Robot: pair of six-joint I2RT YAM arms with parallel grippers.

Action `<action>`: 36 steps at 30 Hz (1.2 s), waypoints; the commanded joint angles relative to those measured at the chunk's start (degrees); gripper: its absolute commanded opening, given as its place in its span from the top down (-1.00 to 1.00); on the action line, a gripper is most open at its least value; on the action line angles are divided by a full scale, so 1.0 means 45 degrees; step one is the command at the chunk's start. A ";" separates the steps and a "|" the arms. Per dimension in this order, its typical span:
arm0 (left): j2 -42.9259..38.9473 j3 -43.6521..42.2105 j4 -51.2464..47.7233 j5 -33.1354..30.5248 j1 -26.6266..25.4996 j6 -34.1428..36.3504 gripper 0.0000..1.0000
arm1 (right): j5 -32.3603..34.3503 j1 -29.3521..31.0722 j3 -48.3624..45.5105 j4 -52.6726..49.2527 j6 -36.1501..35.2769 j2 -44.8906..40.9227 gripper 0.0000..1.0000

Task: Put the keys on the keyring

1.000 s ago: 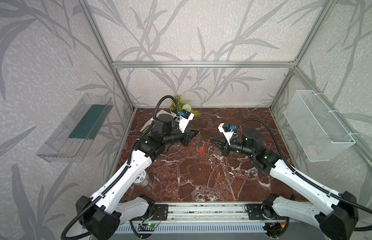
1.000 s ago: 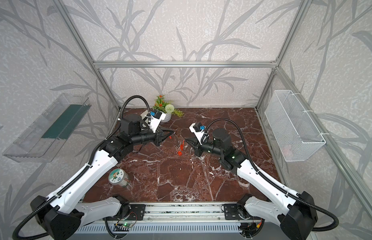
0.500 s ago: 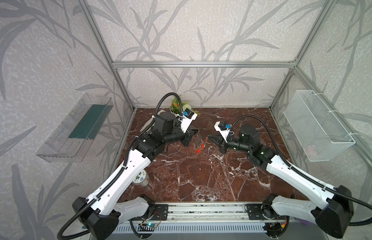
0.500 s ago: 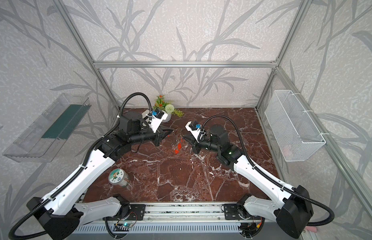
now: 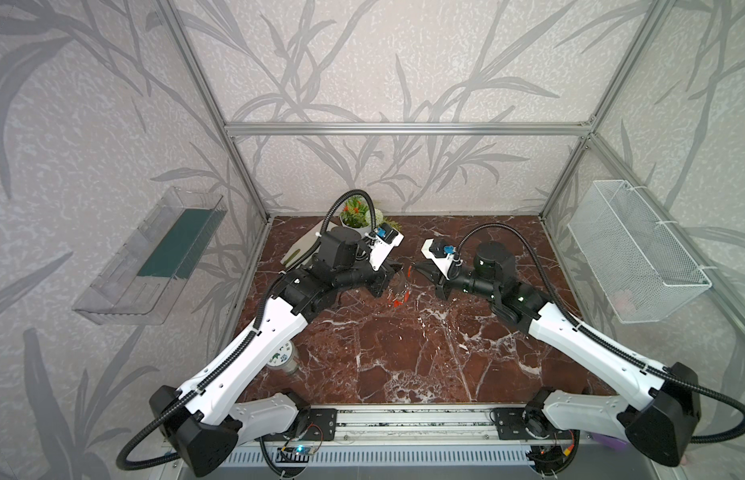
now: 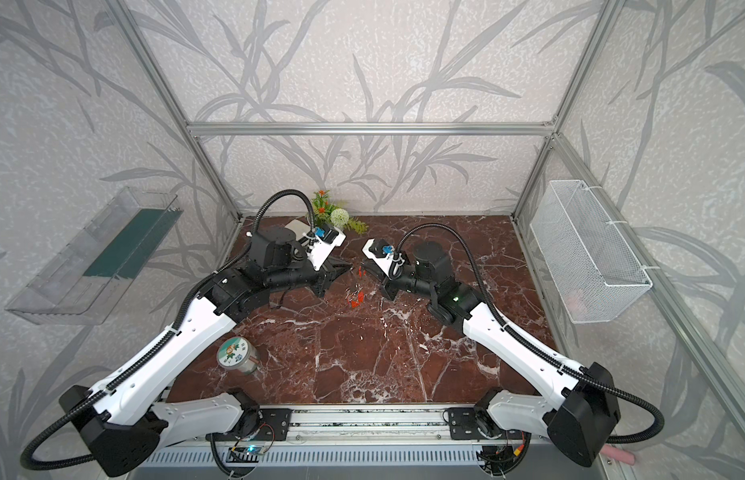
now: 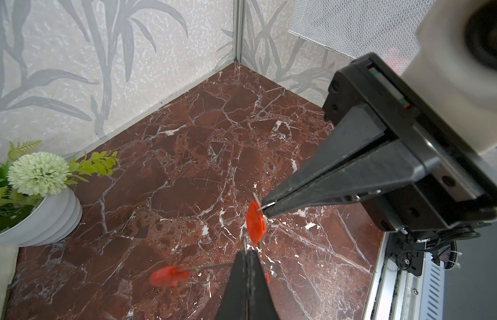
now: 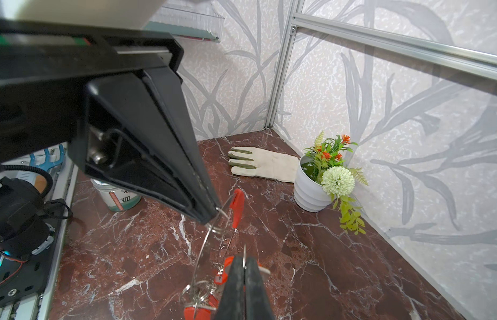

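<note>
While the left gripper (image 8: 210,219) pinches the thin grey metal hoop (image 8: 237,205) with a red sleeve, upright above the marbled red-brown tabletop's (image 5: 404,353) middle, we find the right gripper (image 7: 265,212) clamped on a small silver key (image 7: 255,221), its red-orange plastic tag hanging down; other tagged keys (image 8: 198,307) dangle below.

- Both top views: bright, even, diffuse light; shadows under the arms on the marble floor (image 5: 404,353) are soft and faint.
- Left wrist view: white camera housing (image 7: 463,41) heavily blurred, close to the lens; left gripper (image 7: 246,252) slightly soft.
- Right wrist view: far walls sharp.
</note>
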 commanded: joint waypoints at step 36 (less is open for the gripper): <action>0.0303 0.0405 0.0833 -0.0910 -0.0258 0.0053 1.00 | -0.0176 0.0547 0.0296 -0.1236 -0.1468 0.0213 1.00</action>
